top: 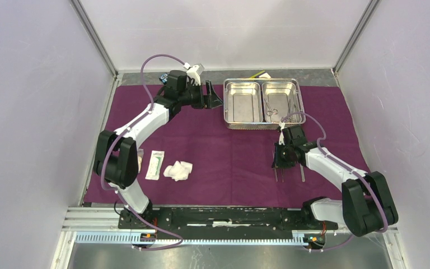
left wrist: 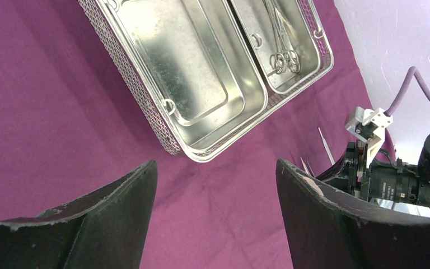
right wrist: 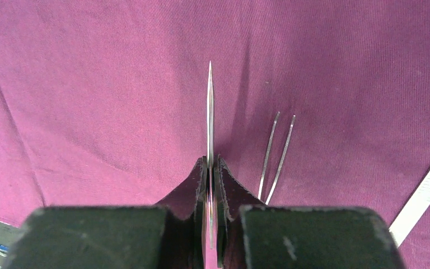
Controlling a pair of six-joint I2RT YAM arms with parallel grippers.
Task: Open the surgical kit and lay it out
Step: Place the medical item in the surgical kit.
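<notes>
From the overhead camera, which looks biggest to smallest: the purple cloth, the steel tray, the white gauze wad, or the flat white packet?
1. purple cloth, by far the largest
2. steel tray
3. gauze wad and flat white packet: these look about alike in this view, so I won't rank them.

I work over a grey table (top: pixel 313 73) enclosed on three sides by pale walls (top: pixel 33 112), with a metal post (top: pixel 95 39) in each far corner. A slotted metal rail (top: pixel 218 238) runs along the near edge. On the far strip lie a small blue and black block (top: pixel 160 76), partly hidden, and a small yellowish block (top: pixel 259 74), well apart.
</notes>
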